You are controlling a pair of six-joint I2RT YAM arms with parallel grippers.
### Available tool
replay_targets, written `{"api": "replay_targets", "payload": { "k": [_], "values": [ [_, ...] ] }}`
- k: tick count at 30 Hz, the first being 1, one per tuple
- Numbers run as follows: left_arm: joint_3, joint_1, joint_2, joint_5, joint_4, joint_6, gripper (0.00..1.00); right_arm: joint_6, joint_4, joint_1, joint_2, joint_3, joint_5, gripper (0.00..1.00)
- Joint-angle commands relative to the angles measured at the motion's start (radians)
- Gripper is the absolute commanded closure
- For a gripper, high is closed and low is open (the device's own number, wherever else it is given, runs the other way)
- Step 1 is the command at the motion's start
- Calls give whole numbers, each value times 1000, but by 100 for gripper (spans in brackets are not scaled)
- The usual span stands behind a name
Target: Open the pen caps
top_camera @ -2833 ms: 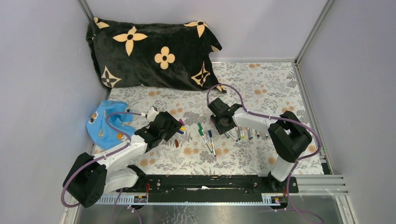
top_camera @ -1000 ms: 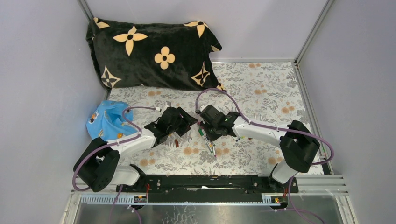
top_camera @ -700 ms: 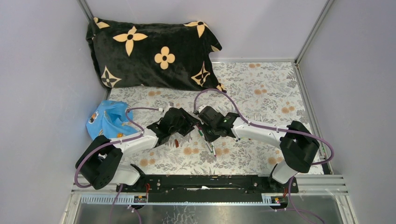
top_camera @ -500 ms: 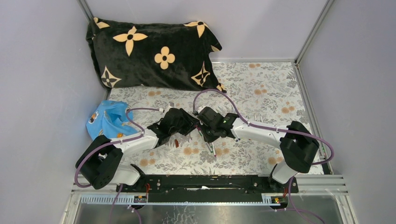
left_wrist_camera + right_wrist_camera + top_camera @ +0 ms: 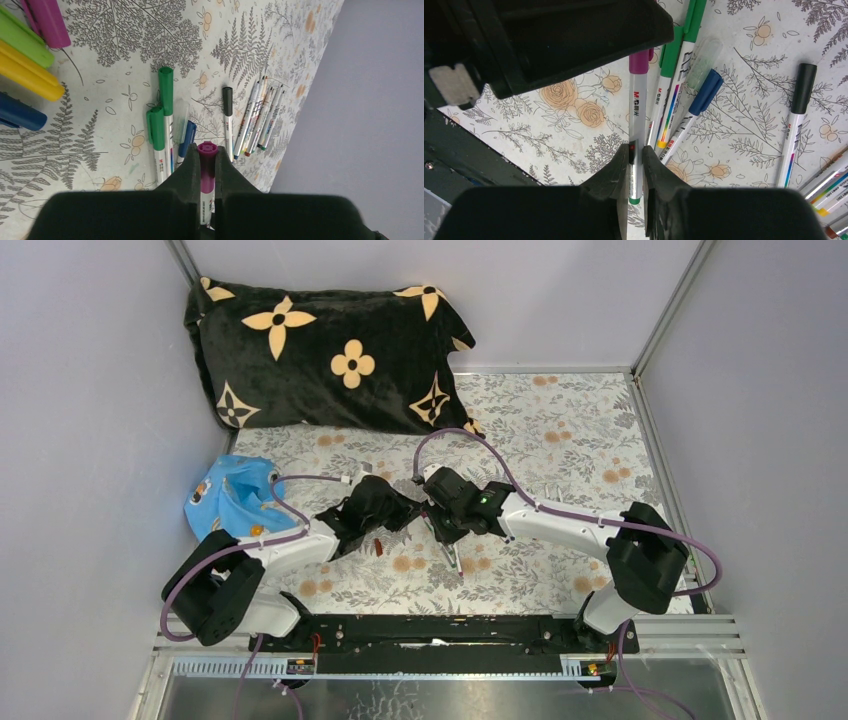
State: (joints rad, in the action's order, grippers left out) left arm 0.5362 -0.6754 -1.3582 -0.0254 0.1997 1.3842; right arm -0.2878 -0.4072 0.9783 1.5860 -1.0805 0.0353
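Top view: the left claw (image 5: 404, 508) and the right claw (image 5: 433, 513) are shown nose to nose above the flower-printed table covering (image 5: 560, 420); what lies between them is too small to be read. Left wrist view: the left claw is clamped on the magenta cylindrical plastic cap (image 5: 207, 149), whose end projects just beyond its tips. Loose coloured plastic caps (image 5: 30, 75) lie well ahead to the left, and capped green-ended pens (image 5: 165, 95) just ahead. Right wrist view: the right claw is closed on the thin white plastic pen barrel (image 5: 638, 115), with the cap well beyond its tips inside the opposite claw. The pull is judged to be the step in hand: the claws should be drawn apart straight along the barrel, with both grips firm, so that nothing is bent and the pens beneath are not swept.
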Motion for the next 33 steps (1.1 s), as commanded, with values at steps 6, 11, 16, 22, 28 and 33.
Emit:
{"api": "replay_targets", "payload": {
  "k": [6,11,16,22,28,33],
  "values": [
    [-37,-26,33,0,115,14,100,-13,17,18,-58,-43,16,93],
    [-47,-33,52,7,130,17,100,-5,7,21,-31,-76,18,79],
    [-50,-36,76,21,141,22,100,0,5,22,-17,-84,32,73],
    [-56,-36,108,21,144,30,100,4,-3,22,-1,-96,42,73],
    [-52,-35,112,45,145,32,100,4,-4,22,-5,-100,54,76],
    [-48,-36,121,29,124,30,100,1,-17,21,2,-102,59,100]
  ]
}}
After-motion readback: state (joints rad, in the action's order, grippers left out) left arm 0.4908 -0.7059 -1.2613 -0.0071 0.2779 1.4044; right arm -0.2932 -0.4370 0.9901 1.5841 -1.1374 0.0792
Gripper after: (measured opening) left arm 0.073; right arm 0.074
